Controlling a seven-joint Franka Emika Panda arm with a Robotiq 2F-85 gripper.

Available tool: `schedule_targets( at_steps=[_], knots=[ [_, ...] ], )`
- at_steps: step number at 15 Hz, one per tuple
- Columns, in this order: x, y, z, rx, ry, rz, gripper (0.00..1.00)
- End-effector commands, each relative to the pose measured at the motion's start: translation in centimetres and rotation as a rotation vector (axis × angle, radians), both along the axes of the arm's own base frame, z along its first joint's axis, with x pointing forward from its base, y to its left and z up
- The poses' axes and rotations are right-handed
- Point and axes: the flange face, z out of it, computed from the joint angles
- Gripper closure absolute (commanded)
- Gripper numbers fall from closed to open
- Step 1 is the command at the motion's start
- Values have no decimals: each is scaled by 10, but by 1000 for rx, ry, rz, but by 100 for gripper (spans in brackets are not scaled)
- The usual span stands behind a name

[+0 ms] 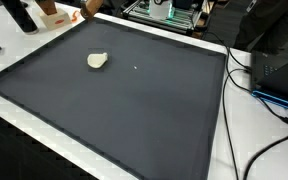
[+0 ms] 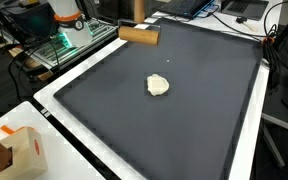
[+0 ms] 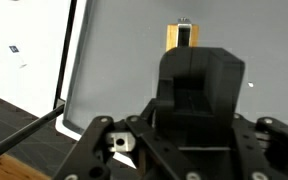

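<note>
ROBOT HAND HOLDS A ROLLER ABOVE THE MAT. A wooden roller hangs over the far edge of a dark mat point(image 2: 184, 130), with a wooden handle point(image 2: 136, 10) standing up from its middle. In the wrist view the same roller point(image 3: 184, 37) sits almost straight ahead of the robot's hand point(image 3: 198, 90). The hand carries the roller. Its fingers are hidden by its own housing, so it cannot be told whether it stands wide or narrow.

A small cream lump point(image 1: 98, 61) rests alone on the mat, well apart from the roller.

By the look of it, a clean carry would keep the hand centred on the roller. The fingers would stay on the upright wooden handle. The roller hangs close to the mat's border, so a sideways move could carry it out over the white worktop point(image 1: 229, 130).

The mat gives broad room for travel with the roller. Cables point(image 1: 269, 100) crowd the worktop just beyond one long edge, and that side looks the one to avoid.
</note>
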Motion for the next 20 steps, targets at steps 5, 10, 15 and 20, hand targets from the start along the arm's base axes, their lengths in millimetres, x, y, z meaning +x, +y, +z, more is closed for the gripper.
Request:
schedule_targets(
  at_steps=[5, 10, 15, 20],
  knots=[
    [8, -22, -11, 150, -32, -29, 76],
    [18, -47, -28, 340, -81, -71, 76],
    [25, -57, -49, 497, -95, -71, 76],
    [31, -61, -69, 613, -81, -77, 76]
  ],
)
